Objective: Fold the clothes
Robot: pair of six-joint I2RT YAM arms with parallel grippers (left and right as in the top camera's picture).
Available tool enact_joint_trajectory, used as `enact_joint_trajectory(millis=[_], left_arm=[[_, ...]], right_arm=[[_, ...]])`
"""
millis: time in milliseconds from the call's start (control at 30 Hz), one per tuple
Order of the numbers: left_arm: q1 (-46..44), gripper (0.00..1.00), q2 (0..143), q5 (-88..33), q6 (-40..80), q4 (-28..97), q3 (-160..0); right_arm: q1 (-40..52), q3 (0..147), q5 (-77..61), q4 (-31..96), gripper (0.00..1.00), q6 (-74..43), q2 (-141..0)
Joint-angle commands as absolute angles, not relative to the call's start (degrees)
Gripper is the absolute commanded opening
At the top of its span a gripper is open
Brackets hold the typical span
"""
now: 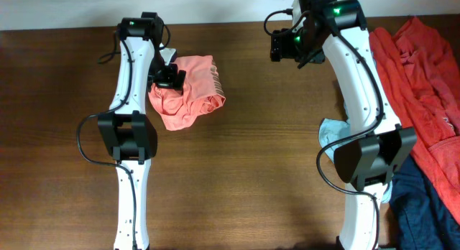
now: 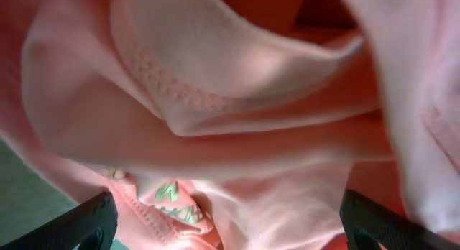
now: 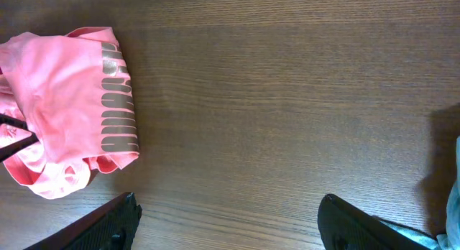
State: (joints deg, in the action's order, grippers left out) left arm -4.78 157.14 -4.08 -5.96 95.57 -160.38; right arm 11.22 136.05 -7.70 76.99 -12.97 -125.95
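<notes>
The salmon-pink shirt [image 1: 188, 92] lies bunched on the wooden table, left of the middle. It fills the left wrist view [image 2: 237, 128] and shows at the left of the right wrist view [image 3: 68, 106] with a grey printed stripe. My left gripper [image 1: 169, 79] sits right over the shirt's upper left part, fingers wide open [image 2: 226, 225] with pink fabric and a green-lettered label between them. My right gripper [image 1: 291, 43] is open [image 3: 230, 225] and empty, held above bare table at the back, right of the shirt.
A deeper red garment [image 1: 424, 77] is spread along the right edge. A navy garment [image 1: 424, 207] lies at the lower right. A pale grey-blue garment [image 1: 334, 131] lies partly under the right arm. The table's back edge runs just behind both grippers.
</notes>
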Motion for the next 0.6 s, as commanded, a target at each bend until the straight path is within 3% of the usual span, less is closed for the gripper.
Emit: enact_joint_trajectory(millis=[0, 267, 567], left_arm=[[-4.58, 0.99, 155.33, -7.18, -6.09, 96.62, -165.34], [-1.58, 0.99, 153.69, -11.86, -10.57, 96.73, -165.45], [9.13, 0.99, 154.17, -33.56, -23.86, 96.73, -162.21]], right_arm=[[11.16, 135.74, -6.83, 77.17, 0.84, -12.45, -126.06], [11.16, 135.74, -7.22, 77.41, 0.85, -11.09, -126.06], [11.16, 135.74, -7.22, 77.1, 0.86, -9.23, -126.06]])
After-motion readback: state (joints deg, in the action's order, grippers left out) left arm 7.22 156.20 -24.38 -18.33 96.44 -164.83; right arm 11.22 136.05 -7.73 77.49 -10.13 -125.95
